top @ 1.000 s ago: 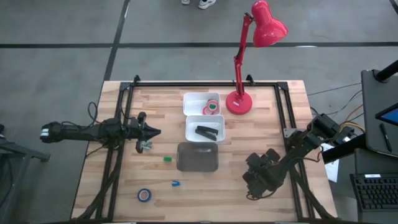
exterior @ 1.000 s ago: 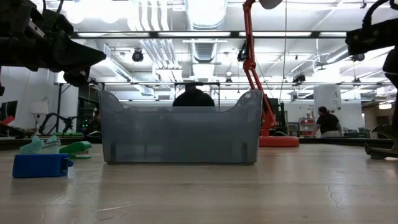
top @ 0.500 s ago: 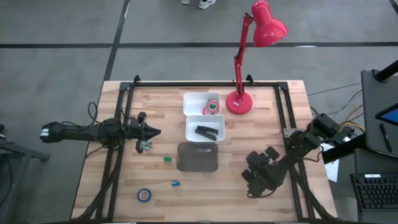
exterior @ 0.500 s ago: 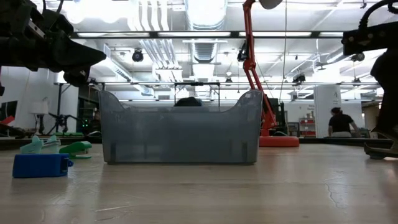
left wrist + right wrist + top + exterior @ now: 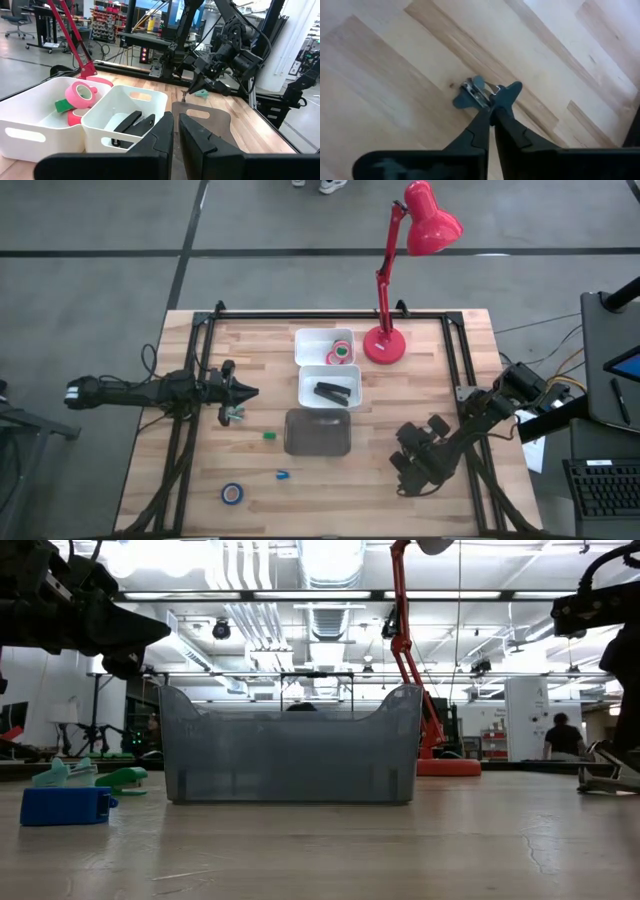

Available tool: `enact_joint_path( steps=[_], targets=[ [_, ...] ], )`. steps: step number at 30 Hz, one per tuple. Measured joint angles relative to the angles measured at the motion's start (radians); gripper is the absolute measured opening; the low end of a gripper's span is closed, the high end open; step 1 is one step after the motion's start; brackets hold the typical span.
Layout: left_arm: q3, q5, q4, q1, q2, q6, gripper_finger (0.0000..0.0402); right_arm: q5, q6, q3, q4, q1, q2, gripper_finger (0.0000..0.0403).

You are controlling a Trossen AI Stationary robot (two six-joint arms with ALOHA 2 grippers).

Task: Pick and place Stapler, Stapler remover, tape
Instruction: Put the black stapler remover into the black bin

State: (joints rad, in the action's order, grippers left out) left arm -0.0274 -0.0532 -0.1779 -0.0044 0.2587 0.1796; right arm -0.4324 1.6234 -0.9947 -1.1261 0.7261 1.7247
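Observation:
A teal stapler remover [image 5: 482, 95] lies on the wooden table at the near right, and my right gripper [image 5: 491, 107] is shut on it; the left wrist view shows the remover [image 5: 201, 93] too. My left gripper [image 5: 248, 392] hovers shut over the table's left side, holding nothing. The black stapler [image 5: 332, 392] lies in the middle white bin [image 5: 305, 375]. Pink and green tape rolls [image 5: 340, 350] sit in the far white bin [image 5: 305, 340]. A blue tape roll [image 5: 232, 493] lies flat near the front left. My right gripper pinches one wing of the stapler remover [image 5: 509, 91] between its two fingertips, coming from above and slanting down. The remover's metal jaws [image 5: 469, 90] point away from the fingers. Whether it rests on the table or is lifted, I cannot tell.
An empty grey bin [image 5: 318, 432] stands in the table's middle, in front of the two white bins. A red desk lamp [image 5: 383, 345] stands at the far right. Small pale [image 5: 235, 415], green [image 5: 269, 436] and blue [image 5: 282, 475] pieces lie at the left. People move in the room behind.
My right gripper has shut on the teal stapler remover at the near right of the table, shifting a little as it did. My left arm has kept still.

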Motion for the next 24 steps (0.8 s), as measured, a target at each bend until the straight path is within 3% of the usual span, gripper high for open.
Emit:
enact_joint_path(
  steps=[15,24],
  targets=[
    [0.0,0.0,0.0,0.0,0.0,0.0,0.003,-0.204,-0.015,-0.065,0.007,-0.001,-0.001,0.0008],
    [0.0,0.0,0.0,0.0,0.0,0.0,0.003,-0.321,-0.151,-0.17,0.007,-0.053,-0.002,0.0008]
  ],
)
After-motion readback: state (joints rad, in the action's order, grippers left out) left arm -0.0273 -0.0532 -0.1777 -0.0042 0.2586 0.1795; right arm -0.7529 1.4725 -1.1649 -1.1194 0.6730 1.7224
